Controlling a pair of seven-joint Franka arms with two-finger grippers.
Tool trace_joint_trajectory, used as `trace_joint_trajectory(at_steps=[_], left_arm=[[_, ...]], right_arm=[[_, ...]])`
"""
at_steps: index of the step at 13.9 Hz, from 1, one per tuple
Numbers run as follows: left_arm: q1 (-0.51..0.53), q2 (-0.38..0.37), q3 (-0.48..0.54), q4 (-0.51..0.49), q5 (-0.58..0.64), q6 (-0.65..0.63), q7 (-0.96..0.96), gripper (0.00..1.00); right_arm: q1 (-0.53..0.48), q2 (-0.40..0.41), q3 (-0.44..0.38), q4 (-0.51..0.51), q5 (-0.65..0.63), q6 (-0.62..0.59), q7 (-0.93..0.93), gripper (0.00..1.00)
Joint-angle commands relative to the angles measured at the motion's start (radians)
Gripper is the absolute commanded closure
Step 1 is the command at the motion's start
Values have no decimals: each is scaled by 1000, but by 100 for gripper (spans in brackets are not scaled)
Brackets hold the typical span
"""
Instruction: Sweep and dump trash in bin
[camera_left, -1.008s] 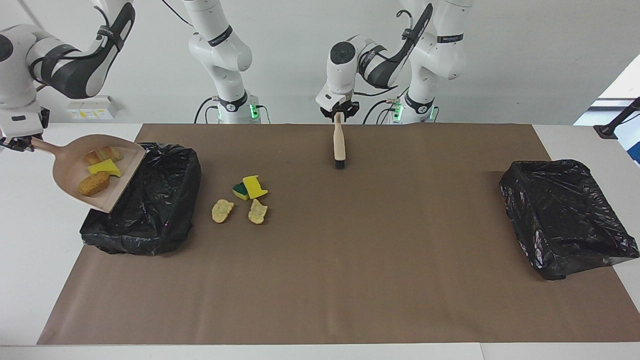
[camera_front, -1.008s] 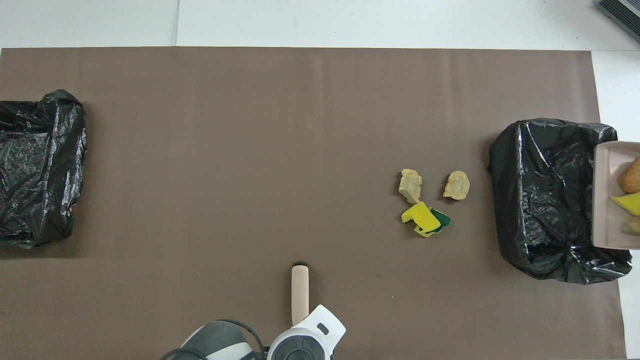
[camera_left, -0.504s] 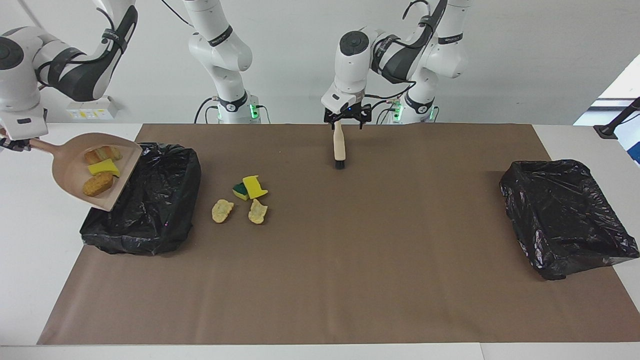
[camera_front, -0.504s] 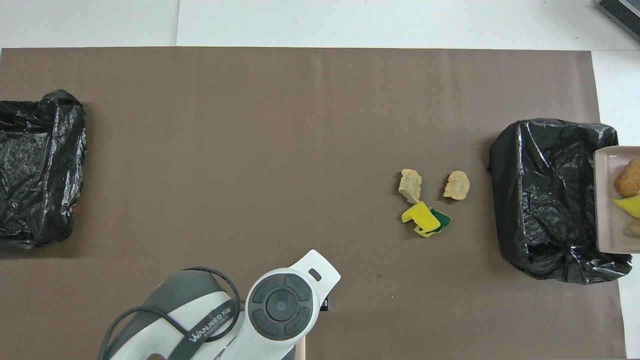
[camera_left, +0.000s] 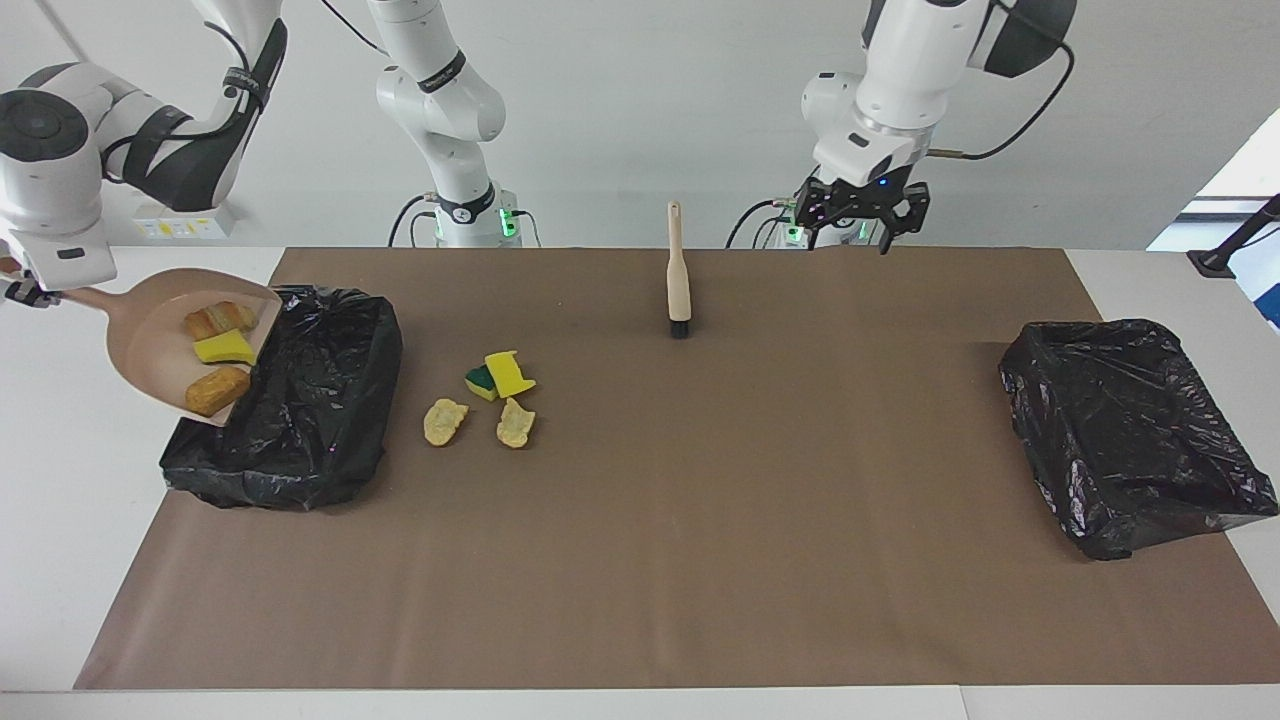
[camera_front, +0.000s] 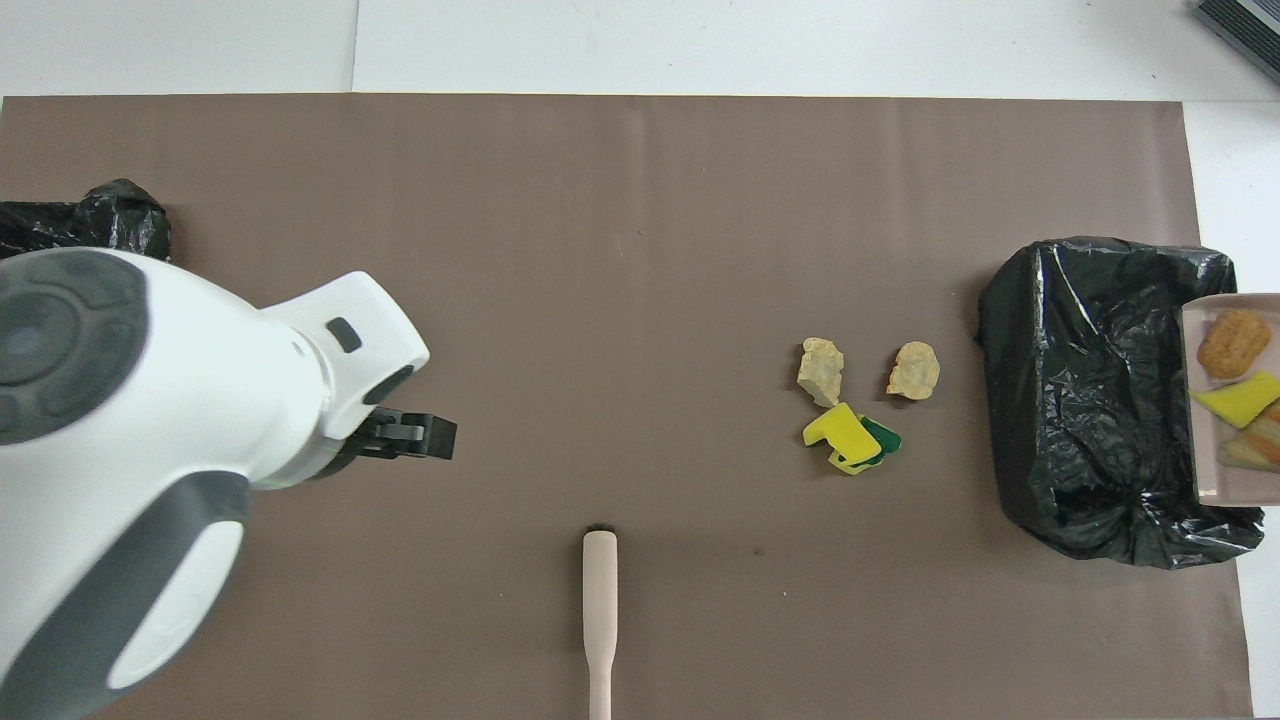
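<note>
White wall and white tabletop (camera_left: 60, 500) frame a brown mat (camera_left: 700, 560) carrying everything.

At the table's right-arm end, the right pincer (camera_left: 22, 292) sits at the frame edge, closed on the handle of the beige dustpan (camera_left: 165, 345). The pan hangs tilted, its open lip over the rim of the near black bin (camera_left: 300, 420). Three pieces of trash lie in it: a bread chunk (camera_left: 220, 319), a yellow sponge piece (camera_left: 225, 347) and another bread chunk (camera_left: 216, 389), the last already at the lip. My judgement: the lip covers only the bin's outer edge, so a quick tip could drop that lowest chunk onto the bag's folded rim or the tabletop rather than inside. The slack bag could also snag the lip and get dragged.

Beside that bin, toward the mat's middle, four scraps remain unswept: a yellow-and-green sponge pair (camera_left: 500, 375) and two tan bread pieces (camera_left: 445, 421) (camera_left: 516, 422), close together.

Farther from that bin, the brush (camera_left: 678, 275) lies flat on the mat, its handle reaching past the robot-side edge, unheld. It looks steady, though a nudge could shift it, making a regrasp harder.

Up in the air above the mat's robot-side edge, the left pincer (camera_left: 862, 215) hangs with fingers spread and empty. A second black bin (camera_left: 1130, 430) sits at the left arm's end, well apart from the first.
</note>
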Motion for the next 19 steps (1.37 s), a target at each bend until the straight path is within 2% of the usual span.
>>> trace_joint_trajectory(at_steps=[1,4,7,12,14,18,19], left_arm=[[94,29,-14,128,10,-116,117,0],[179,43,-12,217,0,-142,127,0],[240,105,-14,338,-36,-213,166,0],[250,110,-15,335,-62,-239,192,0],[250,100,-18,335,-54,-231,234,0],[260,81,-20,308,-20,-218,239,0],[260,71,-20,298,-14,-213,239,0]], right_arm=[[8,-35,4,-26,-34,-5,19,100],[8,-45,2,-46,-34,-7,19,100],[14,-47,4,-49,-83,-7,52,100],[71,-73,2,-95,-178,-19,215,100],[96,-77,4,-93,-201,-45,224,100],[85,-87,0,-57,-178,-54,189,100],[85,-106,0,-41,-123,-98,183,100]])
